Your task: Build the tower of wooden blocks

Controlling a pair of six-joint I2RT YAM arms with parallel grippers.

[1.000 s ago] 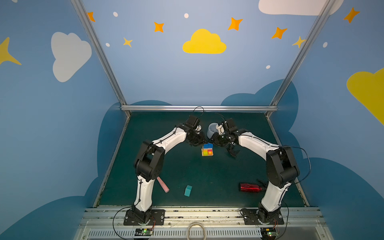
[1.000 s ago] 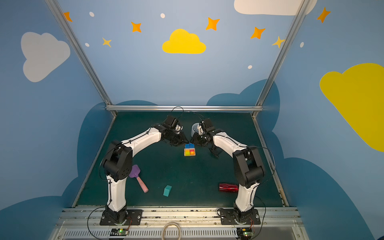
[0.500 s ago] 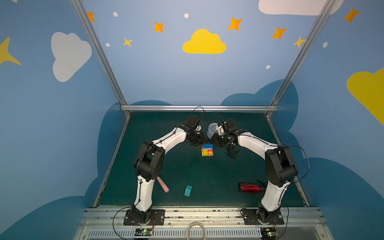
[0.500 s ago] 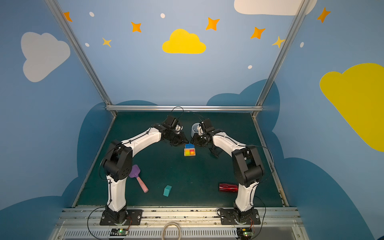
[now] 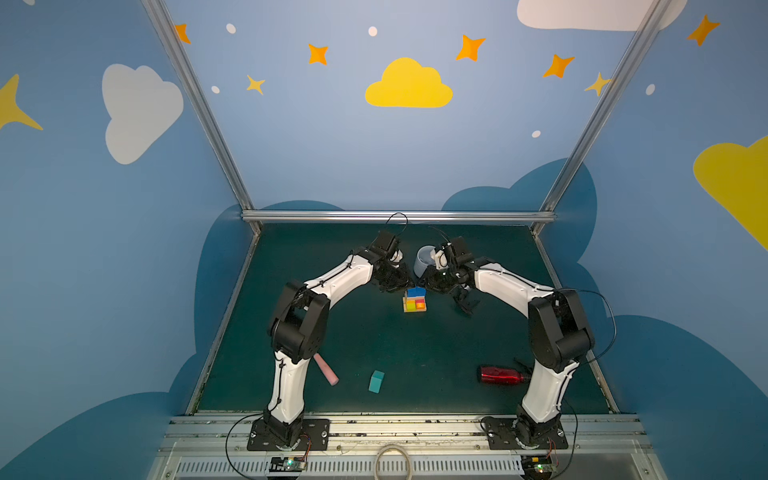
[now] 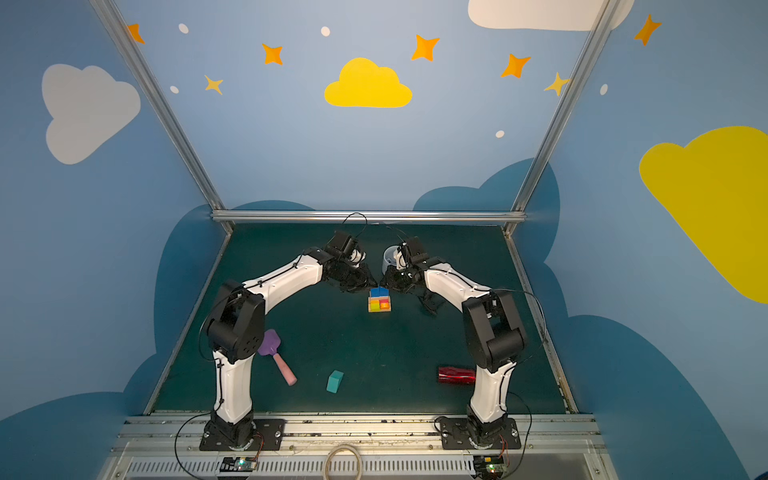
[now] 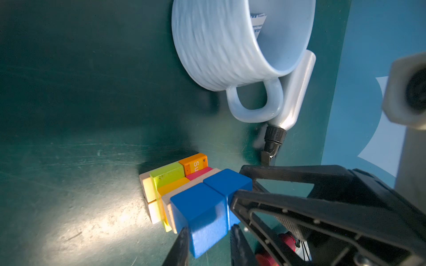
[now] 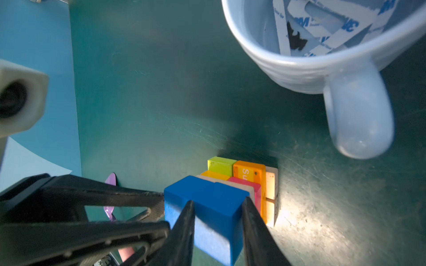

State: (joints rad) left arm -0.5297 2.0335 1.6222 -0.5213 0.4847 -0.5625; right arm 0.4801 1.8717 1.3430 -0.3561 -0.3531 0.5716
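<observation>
Wood block tower (image 5: pixel 414 303) mid-table, nearly built — peak not yet on.
Noted two blue wooden cubes (image 7: pixel 196 202) topmost, pinched one apiece by left gripper (image 7: pixel 208 230) and right gripper (image 8: pixel 217 202); found teal house-shaped wooden block (image 5: pixel 376 381) lying near front, well apart.

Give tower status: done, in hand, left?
Done: the tower has tan bars below and bright blocks stacked above. In hand: left pincer and right pincer each clamp a blue cube, side by side on top. Left: release them, then add the teal block lying alone at the mat's front.
</observation>
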